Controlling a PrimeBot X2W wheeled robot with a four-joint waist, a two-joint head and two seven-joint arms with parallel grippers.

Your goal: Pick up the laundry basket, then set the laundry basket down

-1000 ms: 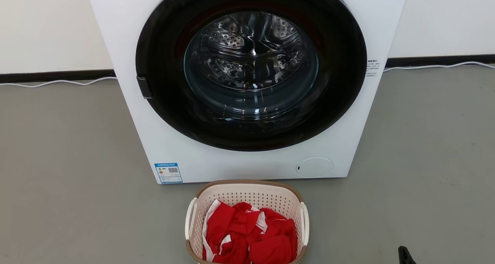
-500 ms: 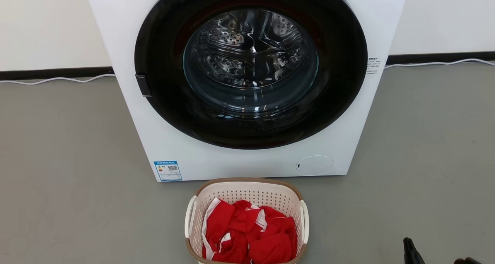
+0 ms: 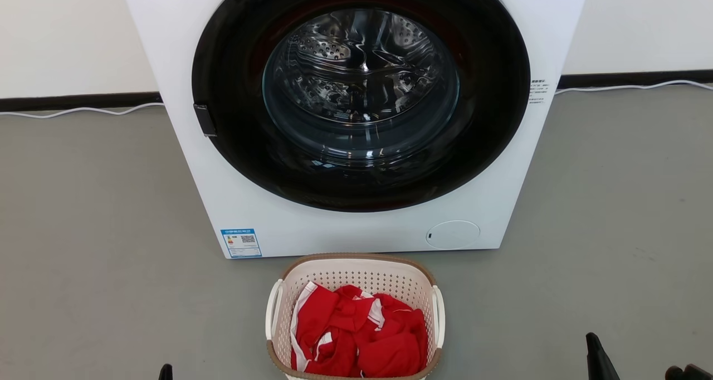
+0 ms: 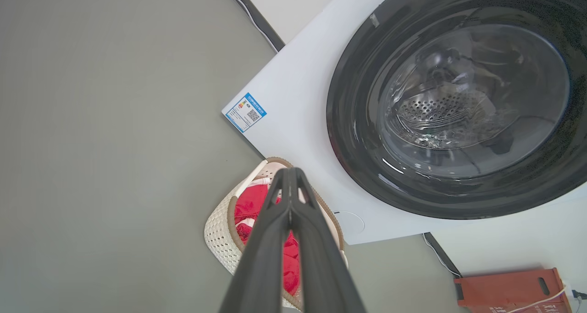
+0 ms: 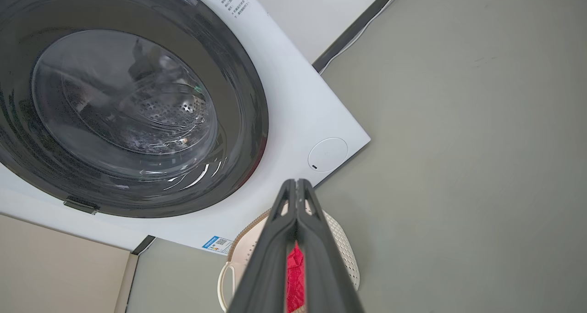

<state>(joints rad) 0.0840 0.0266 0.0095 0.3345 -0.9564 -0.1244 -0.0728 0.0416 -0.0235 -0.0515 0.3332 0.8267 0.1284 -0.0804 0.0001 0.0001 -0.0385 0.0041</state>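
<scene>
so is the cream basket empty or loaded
Loaded: the cream-white perforated plastic laundry basket holds crumpled red and white clothing, heaped across its bottom.

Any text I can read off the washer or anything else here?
Nothing is legible enough to quote.
Blue label, lower front of the washer: QR code and print, too small.
Black print, right edge of the washer: too small.
White marks on the red box: cut off, unreadable.
Basket: no text seen.
</scene>
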